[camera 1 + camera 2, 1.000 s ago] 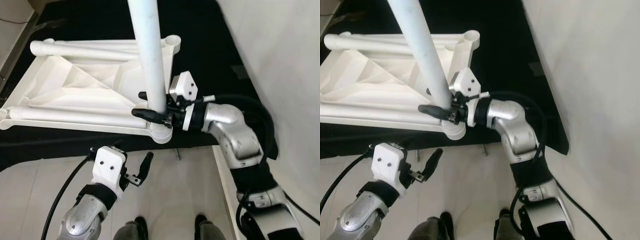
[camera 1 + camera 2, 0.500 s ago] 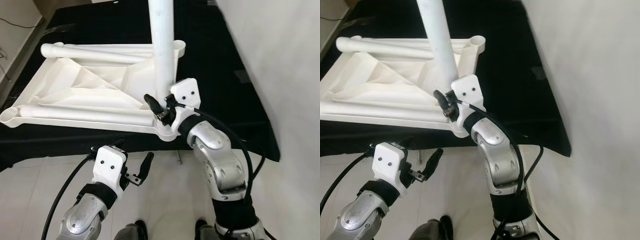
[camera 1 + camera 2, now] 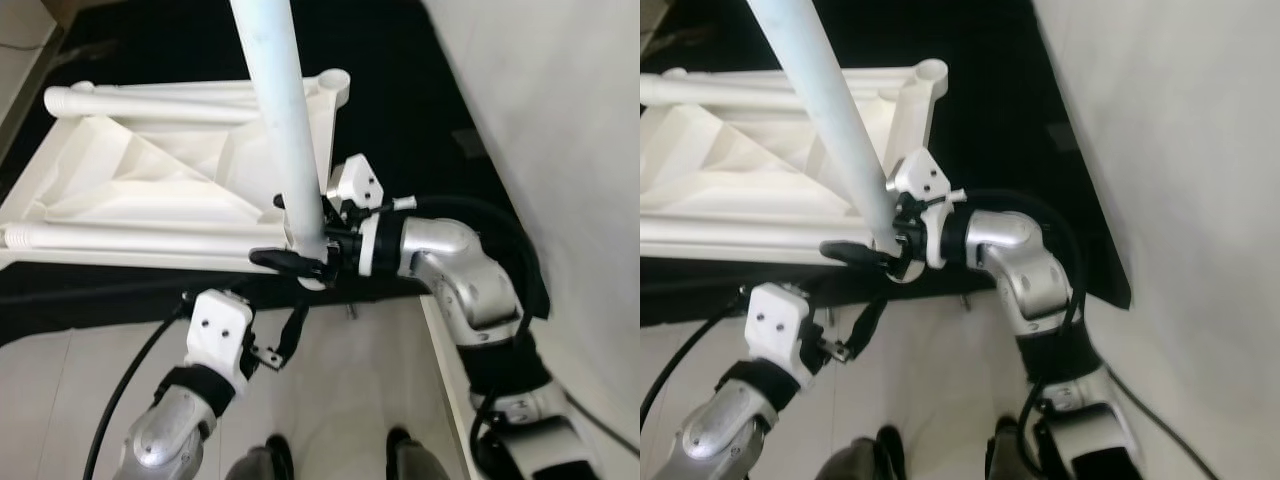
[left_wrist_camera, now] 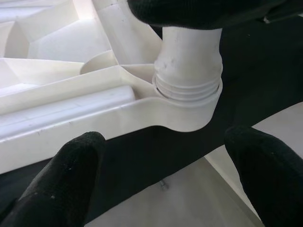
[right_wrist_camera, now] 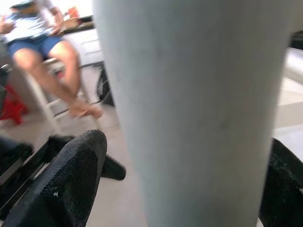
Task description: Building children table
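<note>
While the left gripper [image 3: 283, 338] hangs open below the black mat's [image 3: 420, 110] edge, the upturned tabletop [image 3: 150, 190] lies on the mat, its leg [image 3: 280, 130] upright in the corner socket [image 4: 187, 106], right gripper [image 3: 295, 262] open around it low down. Looks light, stiff, slick plastic; grip near the thread.

This looks like a lived-in room of a home, with a pale tiled floor [image 3: 330, 400] near the robot and a plain white wall [image 3: 560, 120] on the right. A black mat [image 3: 420, 110] is spread beneath the white plastic table frame [image 3: 150, 190]. In the right wrist view a person [image 5: 42, 42] in shorts sits barefoot on a stool.
</note>
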You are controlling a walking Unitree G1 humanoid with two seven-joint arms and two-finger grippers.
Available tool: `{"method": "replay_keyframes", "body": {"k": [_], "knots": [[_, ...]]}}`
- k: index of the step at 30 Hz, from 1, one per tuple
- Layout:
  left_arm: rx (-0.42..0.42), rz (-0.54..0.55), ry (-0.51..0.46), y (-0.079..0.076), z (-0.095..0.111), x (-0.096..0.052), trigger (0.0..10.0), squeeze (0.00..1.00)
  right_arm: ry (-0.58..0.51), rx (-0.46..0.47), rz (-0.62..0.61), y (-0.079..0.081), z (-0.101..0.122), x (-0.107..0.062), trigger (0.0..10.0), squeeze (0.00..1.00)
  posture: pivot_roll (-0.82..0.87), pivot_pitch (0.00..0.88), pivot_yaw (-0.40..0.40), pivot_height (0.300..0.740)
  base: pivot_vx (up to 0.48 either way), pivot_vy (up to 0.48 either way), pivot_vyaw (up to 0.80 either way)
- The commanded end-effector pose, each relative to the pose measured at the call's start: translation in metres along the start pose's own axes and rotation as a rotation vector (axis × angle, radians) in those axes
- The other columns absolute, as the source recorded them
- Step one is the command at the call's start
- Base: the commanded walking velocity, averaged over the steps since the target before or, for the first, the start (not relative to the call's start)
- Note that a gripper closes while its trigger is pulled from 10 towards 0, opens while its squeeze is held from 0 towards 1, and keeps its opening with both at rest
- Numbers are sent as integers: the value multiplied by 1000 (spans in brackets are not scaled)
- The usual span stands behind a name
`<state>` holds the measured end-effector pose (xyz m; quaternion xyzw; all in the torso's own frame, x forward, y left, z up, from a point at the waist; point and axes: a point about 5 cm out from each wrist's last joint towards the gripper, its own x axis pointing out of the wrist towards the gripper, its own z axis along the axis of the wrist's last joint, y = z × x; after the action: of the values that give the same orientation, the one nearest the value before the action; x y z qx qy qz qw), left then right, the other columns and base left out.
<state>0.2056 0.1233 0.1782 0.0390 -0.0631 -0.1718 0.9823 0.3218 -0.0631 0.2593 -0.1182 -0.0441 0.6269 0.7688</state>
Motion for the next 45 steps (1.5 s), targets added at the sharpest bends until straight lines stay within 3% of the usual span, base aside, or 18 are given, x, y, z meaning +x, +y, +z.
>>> {"method": "replay_keyframes", "body": {"k": [1,4,5,8,9,17,27,28,30,31,32,33,34,35,36,38,40,45], "knots": [[1,12,20,1,-3,-3,10000,0,-16,4,86,5,0,9,10000,0,31,320,106,740,0,0,0],[2,12,22,2,-3,-4,10000,0,-7,-1,107,1,1,13,10000,0,40,325,115,740,0,0,0],[2,11,22,2,-3,-4,10000,0,-2,-6,119,1,0,13,8431,0,41,324,116,740,0,0,0],[1,9,23,2,-3,-4,10000,0,15,-10,144,2,-2,13,8431,0,42,324,117,740,0,0,0],[1,7,24,2,-3,-5,10000,0,30,-11,169,3,-5,11,0,0,42,327,113,740,0,0,0],[-14,5,20,2,-3,-5,10000,0,116,-25,122,-2,-24,1,0,0,32,331,118,740,0,0,0],[-17,3,21,4,-3,-4,10000,0,175,64,-40,12,-46,-15,0,0,21,335,117,740,0,0,0],[-20,4,21,5,-4,-4,10000,0,246,100,-157,23,-63,-11,0,0,9,335,120,740,0,0,0],[-20,4,21,5,-4,-4,10000,0,246,100,-157,23,-63,-11,0,0,9,335,120,740,0,0,0],[-22,2,21,5,-4,-4,10000,0,300,166,-457,24,-75,-11,0,0,7,334,120,740,0,0,0],[-26,-10,22,5,-4,-3,0,0,314,180,-669,30,-77,-10,0,0,8,331,122,740,0,0,0],[-26,-10,22,5,-4,-3,0,0,314,180,-669,30,-77,-10,0,0,8,331,122,740,0,0,0],[-28,-22,23,5,-4,-3,0,0,304,192,-803,34,-73,-7,0,0,7,331,122,740,0,0,0],[-28,-22,23,5,-4,-3,0,0,304,192,-803,34,-73,-7,0,0,7,331,122,740,0,0,0],[-27,-30,20,5,-4,-2,0,0,214,200,-869,28,-58,15,0,0,3,324,123,740,0,0,0],[-27,-30,20,5,-4,-2,0,0,214,200,-869,28,-58,15,0,0,3,324,123,740,0,0,0],[-26,-27,16,5,-5,-1,0,0,146,201,-882,14,-43,41,0,0,11,316,116,740,0,0,0],[-29,-22,12,4,-4,-2,0,0,144,229,-850,16,-37,52,0,0,16,316,108,740,0,0,0]]}}
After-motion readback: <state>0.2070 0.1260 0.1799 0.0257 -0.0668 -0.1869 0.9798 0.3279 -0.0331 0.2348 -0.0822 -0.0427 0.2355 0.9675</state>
